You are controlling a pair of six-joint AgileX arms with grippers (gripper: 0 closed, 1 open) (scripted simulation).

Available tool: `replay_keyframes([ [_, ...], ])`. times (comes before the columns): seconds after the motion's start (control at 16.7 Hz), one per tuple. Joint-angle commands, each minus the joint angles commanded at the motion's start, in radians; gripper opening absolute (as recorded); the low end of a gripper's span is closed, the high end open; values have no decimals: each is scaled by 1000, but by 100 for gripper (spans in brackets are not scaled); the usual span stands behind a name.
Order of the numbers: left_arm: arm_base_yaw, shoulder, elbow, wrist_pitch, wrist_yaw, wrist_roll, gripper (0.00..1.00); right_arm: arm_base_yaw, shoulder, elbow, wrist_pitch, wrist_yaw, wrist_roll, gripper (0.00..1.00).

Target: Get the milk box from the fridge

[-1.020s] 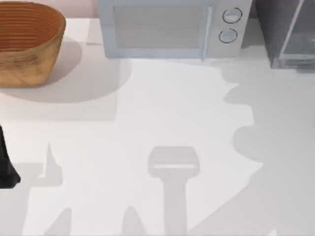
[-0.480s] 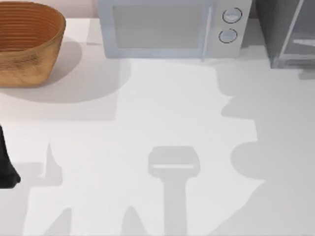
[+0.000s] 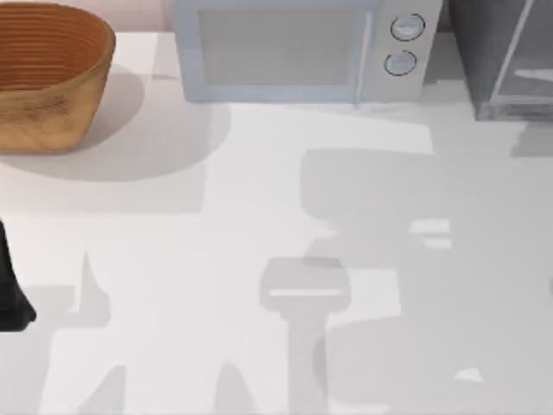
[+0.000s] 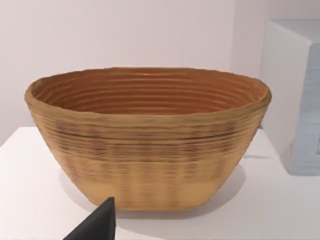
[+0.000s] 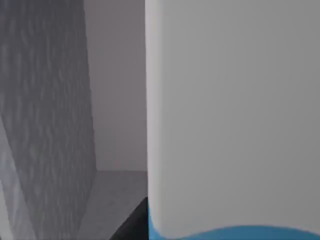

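White and pale blue crowd the right wrist view: the milk box (image 5: 230, 120) sits hard up against that camera, with the speckled dark grey wall of the fridge (image 5: 45, 120) beside it and a dark sliver of the right gripper at the carton's lower edge. I judge the reach into the cabinet to be made and the carton either held or about to be; I cannot tell whether the jaws are clenched on it. Lifting it out and setting it on the worktop (image 3: 259, 225) is what remains.

From above, the fridge (image 3: 505, 56) stands at the back right corner, beside the light grey microwave (image 3: 298, 47).

At the worktop's left edge the left arm is parked, its camera facing the woven basket (image 4: 147, 137); I cannot tell the state of its jaws.
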Motion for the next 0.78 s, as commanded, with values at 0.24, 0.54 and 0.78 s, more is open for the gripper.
replay_keyframes([
  [0.24, 0, 0, 0, 0, 0, 0, 100, 47, -390, -165, -195, 43, -4, 0],
  [0.54, 0, 0, 0, 0, 0, 0, 100, 113, -919, -396, -467, 102, -8, 0],
  [0.78, 0, 0, 0, 0, 0, 0, 100, 162, -1273, -562, -662, 143, -10, 0],
])
